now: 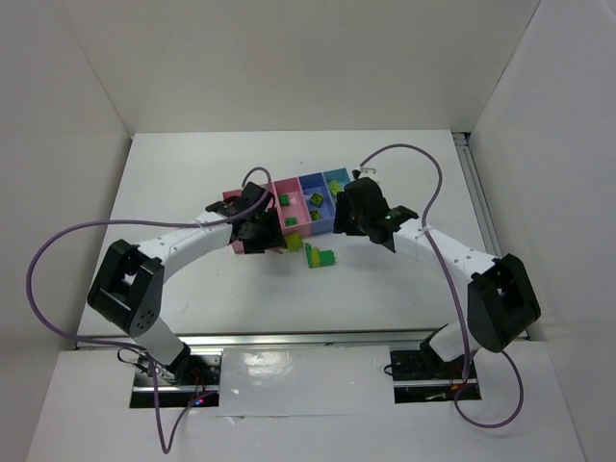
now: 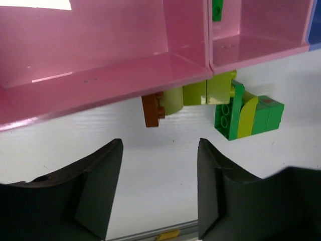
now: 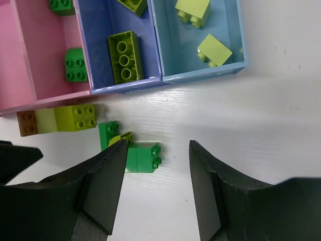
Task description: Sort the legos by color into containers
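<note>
The tray [image 1: 286, 183] stands at mid-table. In the right wrist view its pink compartment [image 3: 47, 55] holds two dark green legos [image 3: 76, 64], the periwinkle one [image 3: 98, 60] lime legos [image 3: 125, 56], and the light blue one [image 3: 175, 50] pale yellow legos [image 3: 214, 50]. On the table against the tray's front lies a joined row of orange-brown [image 2: 152, 110], pale yellow [image 2: 173, 99] and lime [image 2: 208, 92] bricks. Beside it is a green cluster [image 3: 143, 156]. My left gripper [image 2: 159, 175] is open and empty, short of the row. My right gripper [image 3: 158, 170] is open and empty above the green cluster.
White walls enclose the white table [image 1: 192, 192] at the back and both sides. Purple cables [image 1: 58, 250] loop off both arms. The left arm covers part of the large pink compartment [image 1: 234, 197]. The two grippers are close together at the tray's front.
</note>
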### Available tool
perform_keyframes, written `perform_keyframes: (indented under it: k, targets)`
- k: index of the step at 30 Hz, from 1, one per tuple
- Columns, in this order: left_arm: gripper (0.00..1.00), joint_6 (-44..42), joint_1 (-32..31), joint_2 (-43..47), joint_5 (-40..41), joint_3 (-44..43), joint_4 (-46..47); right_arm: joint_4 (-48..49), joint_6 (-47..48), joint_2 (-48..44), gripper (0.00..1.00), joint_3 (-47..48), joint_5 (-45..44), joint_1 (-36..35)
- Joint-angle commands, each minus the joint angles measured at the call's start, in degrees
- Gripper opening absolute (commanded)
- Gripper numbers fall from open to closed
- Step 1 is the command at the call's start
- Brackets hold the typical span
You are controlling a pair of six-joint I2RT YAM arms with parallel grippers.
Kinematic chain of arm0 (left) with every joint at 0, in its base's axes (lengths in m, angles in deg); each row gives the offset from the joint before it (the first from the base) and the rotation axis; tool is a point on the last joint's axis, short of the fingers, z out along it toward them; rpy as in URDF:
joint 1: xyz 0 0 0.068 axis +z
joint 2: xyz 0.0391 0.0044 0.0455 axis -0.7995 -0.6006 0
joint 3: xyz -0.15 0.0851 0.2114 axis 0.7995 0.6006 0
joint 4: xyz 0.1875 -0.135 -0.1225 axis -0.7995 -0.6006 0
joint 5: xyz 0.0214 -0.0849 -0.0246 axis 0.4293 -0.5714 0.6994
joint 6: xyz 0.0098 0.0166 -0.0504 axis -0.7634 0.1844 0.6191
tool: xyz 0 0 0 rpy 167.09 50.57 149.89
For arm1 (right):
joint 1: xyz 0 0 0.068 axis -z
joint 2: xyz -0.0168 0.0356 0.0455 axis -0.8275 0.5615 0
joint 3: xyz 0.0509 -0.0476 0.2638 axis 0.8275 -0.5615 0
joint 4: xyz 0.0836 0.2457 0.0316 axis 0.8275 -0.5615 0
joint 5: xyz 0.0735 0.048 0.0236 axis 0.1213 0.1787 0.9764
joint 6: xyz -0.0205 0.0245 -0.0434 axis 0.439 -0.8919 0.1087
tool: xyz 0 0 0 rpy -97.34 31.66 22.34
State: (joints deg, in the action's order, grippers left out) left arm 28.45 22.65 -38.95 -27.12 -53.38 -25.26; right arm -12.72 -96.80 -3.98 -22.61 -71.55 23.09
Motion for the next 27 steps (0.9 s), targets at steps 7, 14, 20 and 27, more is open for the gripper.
perform_keyframes:
  k: [7, 14, 20, 27]
  targets:
    - [0.53, -1.66, 3.80, -1.88, -3.82, 0.77, 7.50, 0.35, -0.53, -2.82, 0.60, -0.55, -1.06, -0.21]
    - [0.40, -2.19, 4.33, -4.96, -6.46, 0.24, 8.12, -0.70, -0.53, -2.29, 0.60, -0.56, -1.67, -0.21]
    - [0.33, -2.19, 4.33, -4.43, -5.93, 0.86, 8.12, -0.70, -0.53, -2.29, 0.59, -0.03, -1.68, -0.21]
    - [0.13, -6.75, 4.33, -3.82, -7.51, -2.39, 5.58, 1.31, 3.50, -1.77, 0.65, -0.73, 7.71, -0.21]
